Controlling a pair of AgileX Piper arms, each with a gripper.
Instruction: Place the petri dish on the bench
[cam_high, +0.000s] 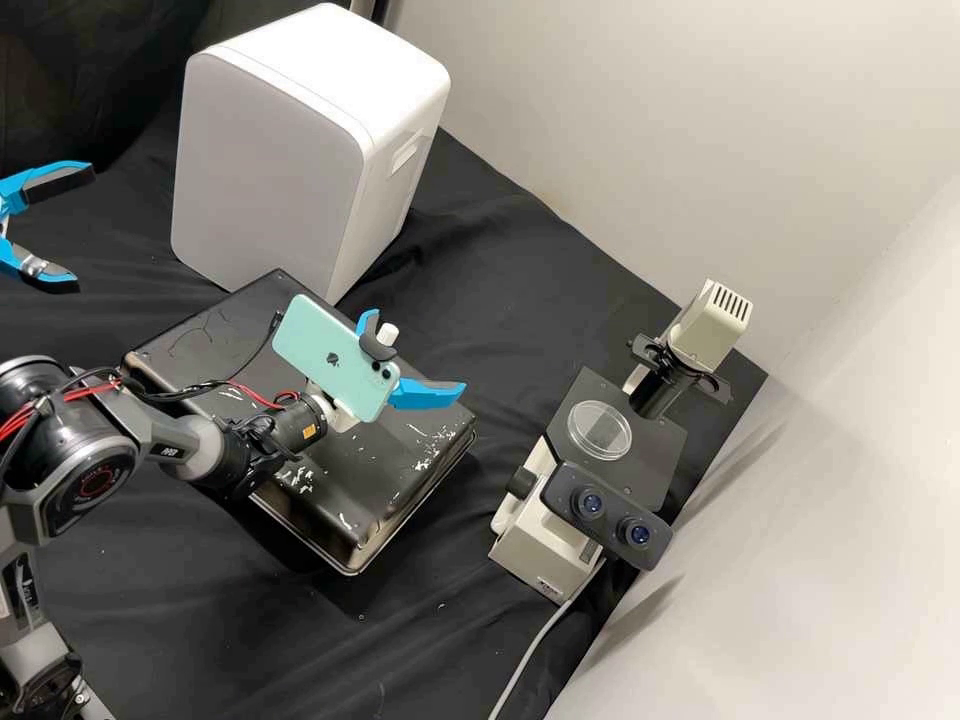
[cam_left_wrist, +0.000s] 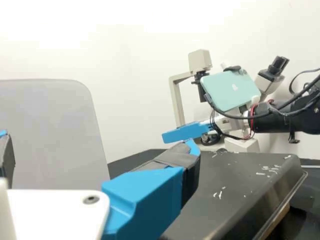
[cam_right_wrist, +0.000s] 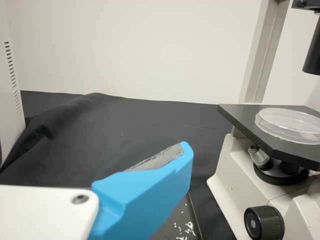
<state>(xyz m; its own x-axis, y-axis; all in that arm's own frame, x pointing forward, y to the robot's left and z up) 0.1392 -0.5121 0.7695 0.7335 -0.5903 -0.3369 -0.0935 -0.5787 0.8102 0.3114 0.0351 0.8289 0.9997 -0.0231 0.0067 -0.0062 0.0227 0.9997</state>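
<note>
A clear petri dish (cam_high: 600, 428) (cam_right_wrist: 290, 124) lies on the black stage of a white microscope (cam_high: 545, 545) at the bench's right side. My right gripper (cam_high: 415, 358) hovers over a dark tray, left of the microscope and apart from the dish, open with nothing in it. One of its blue fingers (cam_right_wrist: 150, 185) points toward the stage. My left gripper (cam_high: 75, 225) stands open and empty at the far left edge of the bench. From the left wrist I see the right gripper (cam_left_wrist: 187, 139) in front of the microscope (cam_left_wrist: 200, 65).
A tall white box (cam_high: 300, 150) stands at the back left. A scratched dark metal tray (cam_high: 370, 500) (cam_left_wrist: 250, 185) lies under the right arm. Black cloth (cam_high: 500, 260) covers the bench. A white wall runs close along the right, and a grey cable (cam_high: 535, 650) trails off the front.
</note>
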